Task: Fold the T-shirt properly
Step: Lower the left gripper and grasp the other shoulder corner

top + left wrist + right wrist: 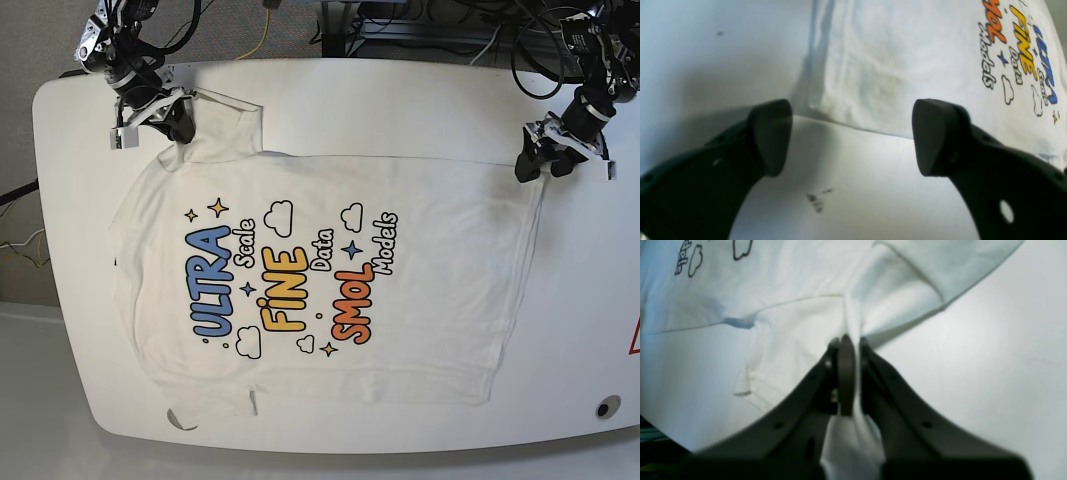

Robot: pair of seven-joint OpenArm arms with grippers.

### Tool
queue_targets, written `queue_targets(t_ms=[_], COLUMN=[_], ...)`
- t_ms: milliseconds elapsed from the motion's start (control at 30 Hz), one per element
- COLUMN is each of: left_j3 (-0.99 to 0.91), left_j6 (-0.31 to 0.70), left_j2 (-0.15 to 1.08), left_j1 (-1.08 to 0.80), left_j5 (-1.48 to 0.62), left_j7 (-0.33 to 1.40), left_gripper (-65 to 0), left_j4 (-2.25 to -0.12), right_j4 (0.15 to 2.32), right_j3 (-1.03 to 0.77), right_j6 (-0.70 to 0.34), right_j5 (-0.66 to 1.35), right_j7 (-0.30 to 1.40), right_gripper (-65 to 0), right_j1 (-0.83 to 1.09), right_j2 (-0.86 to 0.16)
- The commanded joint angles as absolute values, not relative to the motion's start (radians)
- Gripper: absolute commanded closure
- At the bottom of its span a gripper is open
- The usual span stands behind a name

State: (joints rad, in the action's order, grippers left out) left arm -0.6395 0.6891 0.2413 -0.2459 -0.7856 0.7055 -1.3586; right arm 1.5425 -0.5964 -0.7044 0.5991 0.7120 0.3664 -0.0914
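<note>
Probably a robotics lab: white table [560,330], cables [400,30] trailing behind it.

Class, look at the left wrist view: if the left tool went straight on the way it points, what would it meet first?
Probably the side edge of the T-shirt, lying just ahead of the open left tool; only bare table lies before it, though depth is unclear.

The T-shirt [330,260] carries a printed slogan across its front. In the base view it reads in big blue letters "ULTRA" with small black script "Scale" beside it, big yellow "FINE" with "Data", and big orange "SMOL" with "Models". The left wrist view shows the same print near the frame's right edge, partly cut off at the top. At the tabletop's [590,330] right edge a red mark shows, too cropped to read.
</note>
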Motion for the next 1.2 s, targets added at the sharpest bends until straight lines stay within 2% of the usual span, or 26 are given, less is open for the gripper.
queue_targets(t_ms=[0, 300, 367, 700, 767, 1100, 1167], left_j3=[-0.652, -0.647, -0.640, -0.618, -0.603, -0.603, -0.604], left_j6=[0.698, 0.698, 0.698, 0.667, 0.633, 0.698, 0.698], left_j2=[0.251, 0.253, 0.255, 0.265, 0.259, 0.251, 0.251], left_j1=[-0.218, -0.217, -0.206, -0.150, -0.138, -0.142, -0.142], left_j5=[-0.816, -0.811, -0.806, -0.796, -0.789, -0.811, -0.814], left_j7=[0.702, 0.747, 0.751, 0.758, 0.758, 0.796, 0.806], left_gripper=[-48.0, -42.8, -40.0, -37.4, -35.2, -24.5, -25.3], left_j4=[-1.382, -1.421, -1.400, -1.320, -1.280, -1.244, -1.242], right_j4=[1.549, 1.553, 1.555, 1.555, 1.554, 1.551, 1.551], right_j3=[-0.603, -0.602, -0.596, -0.600, -0.598, -0.596, -0.597], right_j6=[-0.698, -0.698, -0.698, -0.698, -0.698, -0.698, -0.698], right_j5=[0.575, 0.580, 0.579, 0.571, 0.574, 0.580, 0.581], right_j7=[0.734, 0.734, 0.726, 0.730, 0.723, 0.719, 0.718], right_gripper=[0.0, 0.0, 0.0, 0.0, 0.0, 0.0, 0.0], right_j1=[0.370, 0.367, 0.363, 0.363, 0.364, 0.363, 0.363], right_j2=[-0.102, -0.103, -0.104, -0.101, -0.102, -0.106, -0.107])
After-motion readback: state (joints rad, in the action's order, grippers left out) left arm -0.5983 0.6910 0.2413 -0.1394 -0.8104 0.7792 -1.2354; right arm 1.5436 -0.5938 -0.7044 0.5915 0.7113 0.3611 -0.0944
